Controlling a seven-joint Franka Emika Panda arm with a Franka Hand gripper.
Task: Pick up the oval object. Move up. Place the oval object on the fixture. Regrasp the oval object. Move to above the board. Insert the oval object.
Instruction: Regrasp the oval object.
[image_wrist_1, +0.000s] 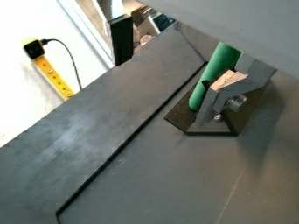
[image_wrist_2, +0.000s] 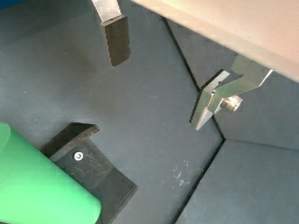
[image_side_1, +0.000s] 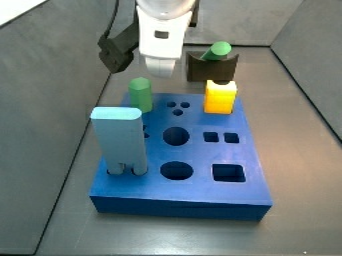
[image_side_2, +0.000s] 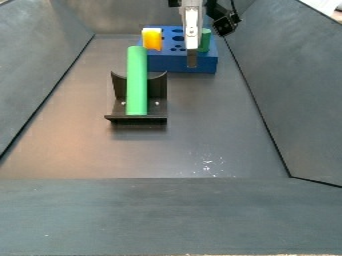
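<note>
1. The oval object (image_side_2: 135, 78) stands on the fixture (image_side_2: 138, 110), leaning.
2. The gripper (image_wrist_2: 163, 70) hovers beyond the fixture, fingers (image_wrist_2: 114, 39) wide, empty.
3. The peg seems rigid, smooth, slippery; grip mid-length.

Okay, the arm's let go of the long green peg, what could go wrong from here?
1. The oval object rests loose on the fixture. The gripper is open and away from it, near the board. An off-centre return could knock it off instead of grasping it.
2. The fingers hang clear of the green hexagonal peg but might clip it when moving off.
</note>
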